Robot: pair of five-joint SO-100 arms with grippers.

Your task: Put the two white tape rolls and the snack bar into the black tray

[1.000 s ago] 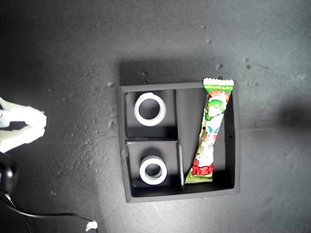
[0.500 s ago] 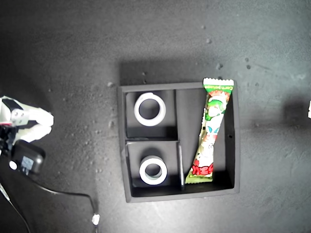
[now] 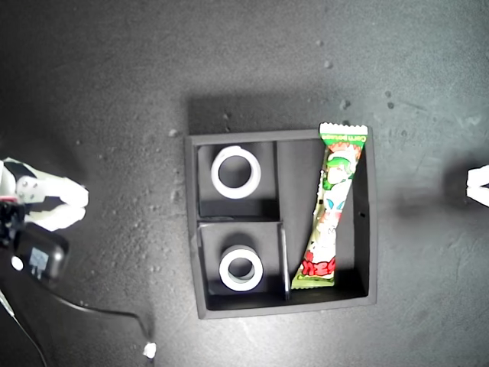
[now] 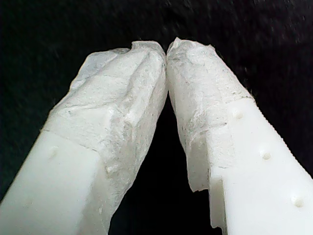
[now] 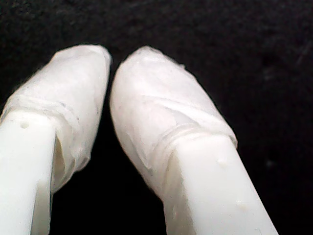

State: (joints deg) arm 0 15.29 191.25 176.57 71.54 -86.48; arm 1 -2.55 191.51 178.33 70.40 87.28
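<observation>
1. In the centre of the exterior view, the black tray (image 3: 192, 229) holds everything: one tape roll (image 3: 235, 172) in the upper small compartment, the other tape roll (image 3: 241, 268) in the lower, the snack bar (image 3: 331, 206) in the long one.
2. My first gripper (image 4: 167, 49) and my second gripper (image 5: 110, 66) are closed on nothing.
3. Judgement: the task appears complete; retract clear of the tray.
4. The bar's long axis runs top to bottom, its upper end overhanging the wall.
</observation>
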